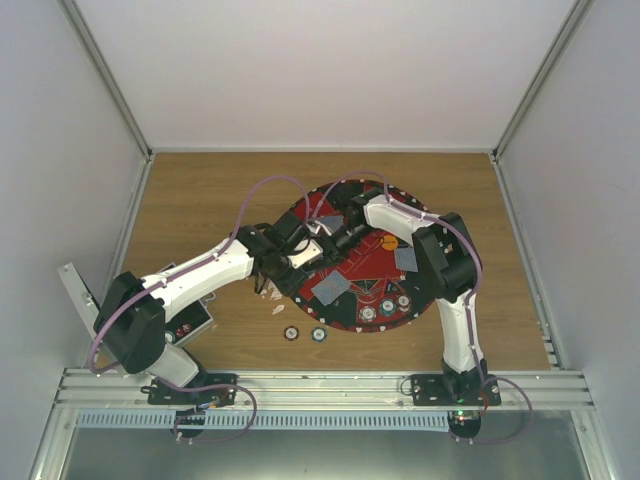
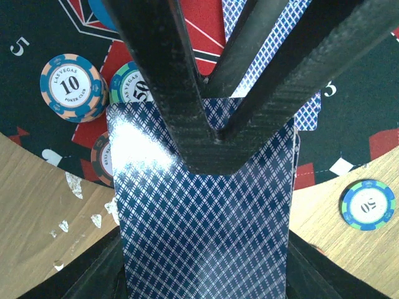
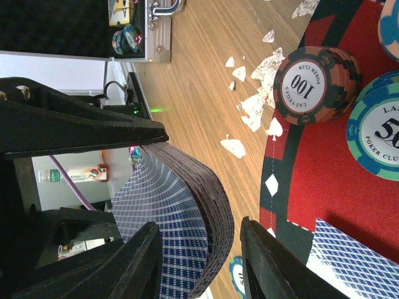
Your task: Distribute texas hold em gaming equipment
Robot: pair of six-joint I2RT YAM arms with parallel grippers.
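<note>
My left gripper (image 1: 300, 262) is shut on a deck of blue-backed playing cards (image 2: 206, 218), held over the near-left rim of the mat. In the right wrist view the deck (image 3: 187, 205) is bowed. My right gripper (image 3: 199, 261) is open. It straddles the deck's free edge: one finger lies on the top card, the other stands apart from the stack. Its black fingers (image 2: 168, 75) cross the top card in the left wrist view. Single cards (image 1: 330, 288) (image 1: 405, 258) lie on the mat. Chips sit on the mat: a 10 chip (image 2: 72, 87), a 50 chip (image 2: 131, 84) and a 100 chip (image 3: 315, 84).
The round red-and-black mat (image 1: 372, 262) fills the table's middle. Two chips (image 1: 291, 333) (image 1: 318, 334) lie on the wood in front of it. An orange disc (image 1: 389, 241) is on the mat. The black case (image 3: 75, 25) stands open at the left. White flakes (image 3: 255, 106) scatter the wood.
</note>
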